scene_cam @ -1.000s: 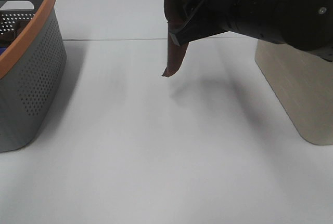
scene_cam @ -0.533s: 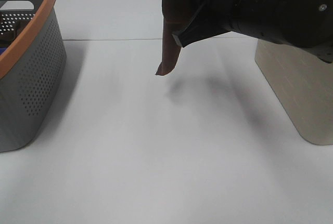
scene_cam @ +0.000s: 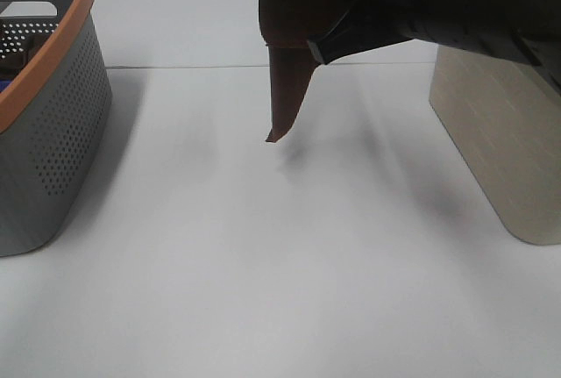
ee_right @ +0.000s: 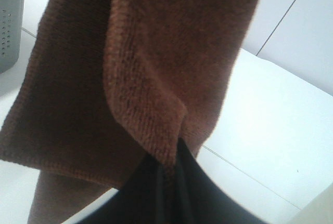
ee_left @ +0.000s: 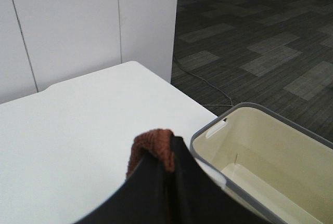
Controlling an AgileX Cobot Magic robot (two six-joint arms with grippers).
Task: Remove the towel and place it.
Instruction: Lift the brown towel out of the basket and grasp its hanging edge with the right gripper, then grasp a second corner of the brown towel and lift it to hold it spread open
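Both your jaws clamp thin towel [scene_cam: 287, 89] edges, upper centre; a slip could drop it bunched on the table [scene_cam: 263, 264].

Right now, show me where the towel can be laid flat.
The wide bare table between the gray basket and the beige bin is free, right below the hanging towel. Crowded only near those two containers.

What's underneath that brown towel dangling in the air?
Only white table; the towel hangs above it without touching. The black arm covers part of the towel's top.
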